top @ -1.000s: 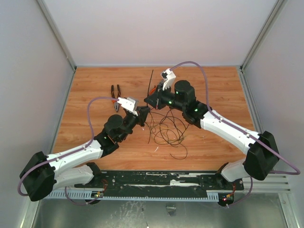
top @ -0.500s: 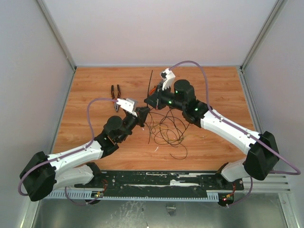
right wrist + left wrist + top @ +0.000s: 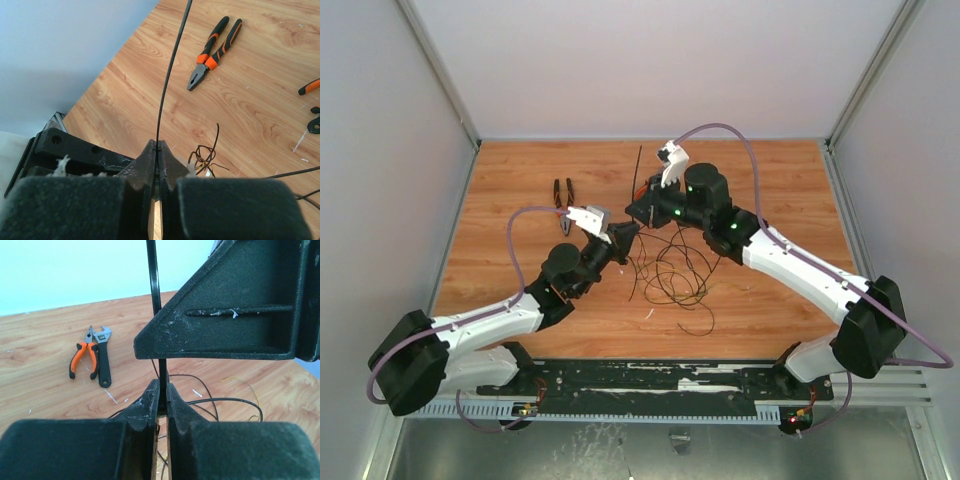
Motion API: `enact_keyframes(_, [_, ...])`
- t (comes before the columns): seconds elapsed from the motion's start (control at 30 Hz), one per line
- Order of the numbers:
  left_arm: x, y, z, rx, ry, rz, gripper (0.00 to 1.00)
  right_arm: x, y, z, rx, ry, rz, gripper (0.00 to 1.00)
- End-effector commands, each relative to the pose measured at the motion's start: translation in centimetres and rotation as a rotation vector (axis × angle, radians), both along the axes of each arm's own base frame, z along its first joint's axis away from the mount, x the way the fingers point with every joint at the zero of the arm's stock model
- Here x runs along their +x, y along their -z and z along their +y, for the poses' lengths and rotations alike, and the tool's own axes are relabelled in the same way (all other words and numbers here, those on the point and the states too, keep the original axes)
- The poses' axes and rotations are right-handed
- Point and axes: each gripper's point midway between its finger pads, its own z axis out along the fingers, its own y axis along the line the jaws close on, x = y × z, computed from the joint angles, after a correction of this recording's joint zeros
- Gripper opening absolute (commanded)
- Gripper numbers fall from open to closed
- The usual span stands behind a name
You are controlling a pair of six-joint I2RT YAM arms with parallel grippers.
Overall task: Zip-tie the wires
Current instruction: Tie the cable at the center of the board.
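Observation:
The zip tie is a thin black strip standing up from the two grippers, which meet at mid-table. My right gripper is shut on its lower part, and the strip rises from those jaws. My left gripper is shut on the same strip just below, under the right gripper's finger; the zip tie carries on upward behind it. In the top view the left gripper sits just below and left of the right gripper. The wires lie in loose black loops on the wood, to the right of the left gripper.
Black-and-orange pliers lie left of the grippers. Orange-handled pliers and a black adjustable wrench lie further back on the wooden table. Grey walls close in the sides and back. A frayed wire end shows beside the right jaws.
My left gripper has moved slightly up and right toward the right gripper, and its jaws have narrowed onto the zip tie. The right gripper still holds the strip, barely shifted.

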Motion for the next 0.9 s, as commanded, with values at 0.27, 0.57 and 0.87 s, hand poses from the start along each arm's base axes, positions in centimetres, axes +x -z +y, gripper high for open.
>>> enact_keyframes(0.27, [-0.6, 6.4, -0.1, 0.131, 0.027, 0.136, 0.13, 1.8, -9.6, -0.4, 0.163, 0.037, -0.204, 0.0])
enact_keyframes(0.57, [-1.3, 8.0, -0.5, 0.148, 0.048, 0.162, 0.13, 2.0, -10.3, -0.5, 0.172, 0.03, -0.216, 0.0])
enact_keyframes(0.87, [-1.4, 9.3, -0.9, 0.161, 0.055, 0.177, 0.13, 1.6, -11.6, -0.6, 0.195, 0.02, -0.229, 0.0])
